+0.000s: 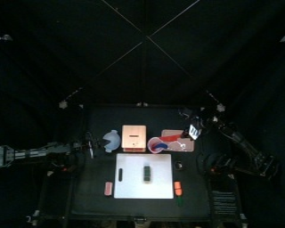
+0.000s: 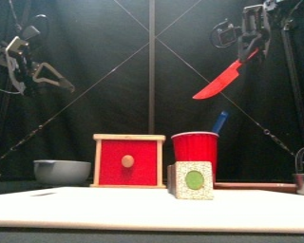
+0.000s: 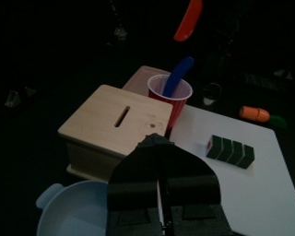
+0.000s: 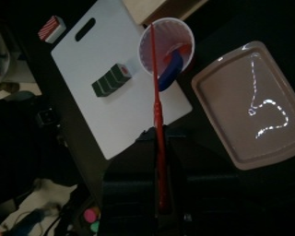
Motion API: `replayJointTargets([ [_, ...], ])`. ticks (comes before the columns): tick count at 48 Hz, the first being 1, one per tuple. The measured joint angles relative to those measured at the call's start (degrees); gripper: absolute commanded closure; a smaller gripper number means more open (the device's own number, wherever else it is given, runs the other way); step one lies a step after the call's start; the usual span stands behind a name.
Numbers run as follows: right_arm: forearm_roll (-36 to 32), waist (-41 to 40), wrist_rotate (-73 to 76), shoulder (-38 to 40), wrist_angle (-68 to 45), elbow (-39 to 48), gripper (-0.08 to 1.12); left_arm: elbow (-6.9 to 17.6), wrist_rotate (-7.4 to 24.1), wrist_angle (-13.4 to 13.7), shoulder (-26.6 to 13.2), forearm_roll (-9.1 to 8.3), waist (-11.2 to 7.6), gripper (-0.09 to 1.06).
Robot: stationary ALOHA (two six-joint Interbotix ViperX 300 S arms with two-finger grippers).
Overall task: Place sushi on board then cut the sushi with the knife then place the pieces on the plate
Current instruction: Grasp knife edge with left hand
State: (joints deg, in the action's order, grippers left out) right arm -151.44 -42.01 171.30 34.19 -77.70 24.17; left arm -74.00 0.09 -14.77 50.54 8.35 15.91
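The board [image 1: 133, 183] lies at the front middle of the table [image 1: 83, 201]. The sushi [image 2: 190, 178] is already on it, just in front of the cup [image 2: 194, 152]. My right gripper [image 2: 253, 47] is clamped on the red knife [image 2: 222, 80], high above the table with the blade slanting down. I should level the blade square across the roll, then press straight down at 1 seam. My left gripper [image 3: 154, 143], closed and empty, could steady the roll.
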Motion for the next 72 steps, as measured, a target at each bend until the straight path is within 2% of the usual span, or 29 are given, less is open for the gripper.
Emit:
replayJointTargets([
  [15,-0.6,8.6,-0.4,9.8,19.5,10.7,0.68,-0.1,0.0,-1.9,0.0,0.09,0.00,0.99],
  [24,-0.6,12.9,-0.6,12.2,30.1,16.5,0.68,-0.1,0.0,-2.5,-0.1,0.09,0.00,0.99],
  [41,-3.3,25.3,-5.4,12.0,50.6,25.5,0.69,-0.1,0.0,-3.0,0.0,-0.53,-0.09,0.99],
  [60,-4.9,26.5,-11.3,12.3,66.5,34.2,0.70,-1.0,-0.1,-4.0,0.0,-0.88,-0.09,0.99],
  [72,-2.1,31.0,-14.2,10.9,73.4,35.5,0.71,-1.4,0.0,-4.0,-0.1,-1.23,-0.09,0.99],
])
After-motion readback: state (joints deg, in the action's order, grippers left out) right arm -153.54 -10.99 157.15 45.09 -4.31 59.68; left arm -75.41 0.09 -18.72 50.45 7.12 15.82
